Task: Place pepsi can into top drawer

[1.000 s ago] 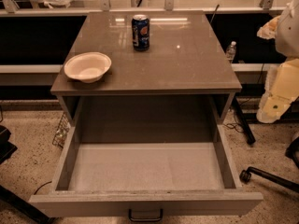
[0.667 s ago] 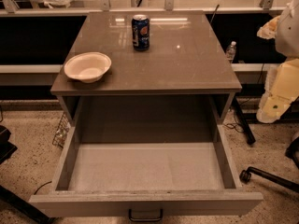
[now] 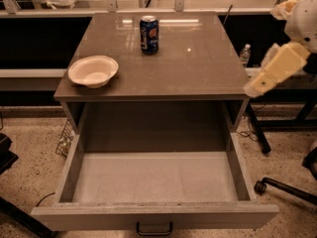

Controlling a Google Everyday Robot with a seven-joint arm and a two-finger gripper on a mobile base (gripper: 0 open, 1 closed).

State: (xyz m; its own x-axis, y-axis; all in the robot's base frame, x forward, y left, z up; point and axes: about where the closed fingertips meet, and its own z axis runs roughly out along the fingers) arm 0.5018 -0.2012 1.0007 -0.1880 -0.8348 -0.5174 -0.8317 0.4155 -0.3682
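Progress is at the outset: pepsi can (image 3: 149, 34) stands upright and ungrasped at the back of the cabinet top (image 3: 198, 68), top drawer (image 3: 153, 180) is already open, and gripper (image 3: 256, 85) hangs off the right edge, fully open, so grasp, transfer and release are all outstanding.

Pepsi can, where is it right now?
In the camera view the pepsi can stands upright at the back of the cabinet top, behind and right of the white bowl; the end effector hangs beside the cabinet's right edge.
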